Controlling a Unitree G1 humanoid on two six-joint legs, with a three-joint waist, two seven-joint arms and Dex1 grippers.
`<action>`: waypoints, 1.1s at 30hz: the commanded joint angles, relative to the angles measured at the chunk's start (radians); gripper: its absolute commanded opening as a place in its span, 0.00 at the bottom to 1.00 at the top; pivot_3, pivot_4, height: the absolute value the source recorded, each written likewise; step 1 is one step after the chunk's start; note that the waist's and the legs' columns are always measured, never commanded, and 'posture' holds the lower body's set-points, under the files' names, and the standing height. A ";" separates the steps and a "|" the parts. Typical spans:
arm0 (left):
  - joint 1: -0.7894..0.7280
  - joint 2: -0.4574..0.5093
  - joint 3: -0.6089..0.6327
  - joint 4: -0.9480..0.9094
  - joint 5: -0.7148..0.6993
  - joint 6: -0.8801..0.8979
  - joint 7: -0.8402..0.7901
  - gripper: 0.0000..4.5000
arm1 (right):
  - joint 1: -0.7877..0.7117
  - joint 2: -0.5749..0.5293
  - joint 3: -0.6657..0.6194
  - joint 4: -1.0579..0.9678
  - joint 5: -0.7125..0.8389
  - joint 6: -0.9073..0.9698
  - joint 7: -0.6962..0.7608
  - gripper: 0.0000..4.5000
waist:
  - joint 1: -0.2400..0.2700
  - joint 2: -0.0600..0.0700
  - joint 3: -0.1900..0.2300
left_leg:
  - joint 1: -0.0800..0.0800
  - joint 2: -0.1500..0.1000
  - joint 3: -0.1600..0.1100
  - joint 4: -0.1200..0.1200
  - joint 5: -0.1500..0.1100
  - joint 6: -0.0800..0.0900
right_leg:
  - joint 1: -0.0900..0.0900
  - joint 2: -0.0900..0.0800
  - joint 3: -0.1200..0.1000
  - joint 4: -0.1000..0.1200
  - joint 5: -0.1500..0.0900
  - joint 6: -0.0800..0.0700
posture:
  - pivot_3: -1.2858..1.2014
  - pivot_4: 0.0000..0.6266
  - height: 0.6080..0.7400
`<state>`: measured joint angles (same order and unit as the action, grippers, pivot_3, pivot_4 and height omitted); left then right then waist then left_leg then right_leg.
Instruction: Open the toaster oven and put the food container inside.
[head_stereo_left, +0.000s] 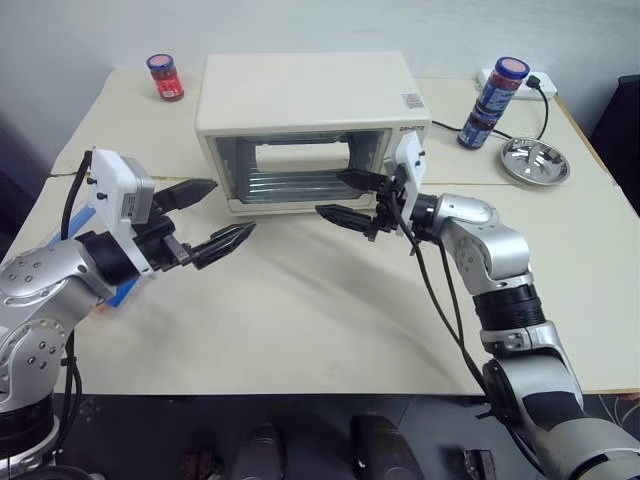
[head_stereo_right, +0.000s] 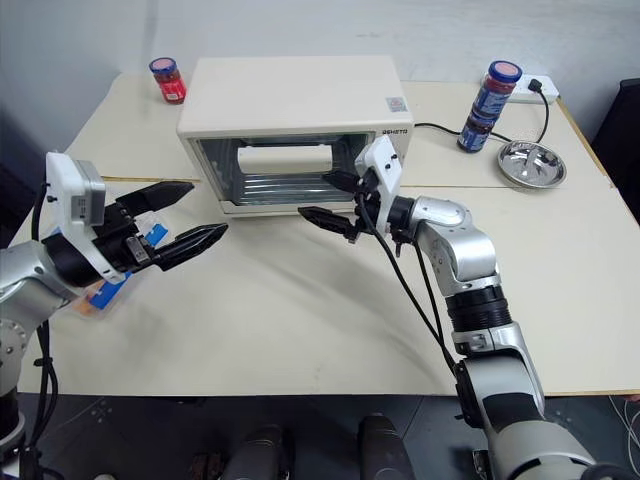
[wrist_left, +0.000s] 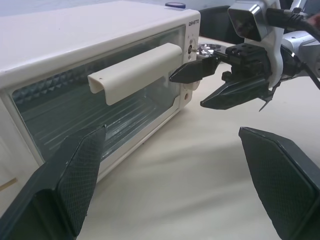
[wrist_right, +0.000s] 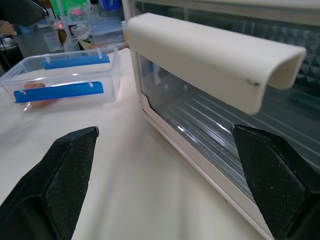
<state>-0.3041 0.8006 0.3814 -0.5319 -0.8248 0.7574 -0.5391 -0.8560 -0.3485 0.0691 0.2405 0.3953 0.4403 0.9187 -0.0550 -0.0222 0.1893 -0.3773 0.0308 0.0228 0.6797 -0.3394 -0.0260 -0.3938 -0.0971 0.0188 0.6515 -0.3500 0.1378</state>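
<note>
The cream-white toaster oven (head_stereo_left: 300, 100) stands at the back of the table, its glass door shut and its white bar handle (wrist_right: 210, 55) across the top of the glass. My right gripper (head_stereo_left: 335, 195) is open in front of the door's right part, level with the handle and close to it. To the left of the oven front, my left gripper (head_stereo_left: 232, 207) is open and holds nothing. The clear food container (wrist_right: 65, 82) with blue clip strips lies on the table left of the oven, mostly hidden behind my left arm in the eye views.
A red-lidded jar (head_stereo_left: 165, 77) stands at the back left. Two stacked blue jars (head_stereo_left: 497, 90), a metal bowl (head_stereo_left: 535, 160) and a power strip (head_stereo_left: 520, 78) with its black cable sit at the back right. Bare tabletop (head_stereo_left: 320, 310) lies in front of the oven.
</note>
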 joint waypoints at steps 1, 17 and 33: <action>-0.021 0.001 0.007 0.006 0.012 -0.031 -0.005 1.00 | -0.034 0.009 -0.017 -0.008 0.000 -0.009 -0.009 0.99 | 0.000 0.000 0.000 | 0.000 0.000 0.000 0.000 0.000 0.000 | 0.000 0.000 0.000 0.000 0.000 0.000 | 0.52 0.24 1.00; -0.055 -0.003 0.013 0.059 0.039 -0.072 -0.001 0.80 | 0.091 -0.025 -0.011 -0.255 0.129 0.140 0.098 1.00 | -0.001 0.000 0.000 | -0.001 0.000 -0.001 -0.001 0.000 0.000 | 0.000 -0.001 -0.002 -0.001 0.000 0.000 | 0.52 0.24 1.00; -0.350 0.010 -0.250 0.467 0.366 -0.279 -0.132 0.01 | 0.199 -0.004 -0.002 -0.363 0.140 0.175 0.038 1.00 | -0.001 0.000 0.000 | -0.001 -0.002 0.002 -0.001 0.000 -0.001 | -0.002 0.000 -0.013 -0.001 0.000 0.000 | 0.52 0.24 1.00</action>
<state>-0.6243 0.8039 0.1430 -0.0754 -0.4936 0.5213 -0.6454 -0.6541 -0.3618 0.0676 -0.0604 0.5008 0.6175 0.9517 -0.0559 -0.0220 0.1896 -0.3787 0.0292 0.0250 0.6785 -0.3399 -0.0272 -0.3967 -0.0974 0.0061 0.6505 -0.3500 0.1376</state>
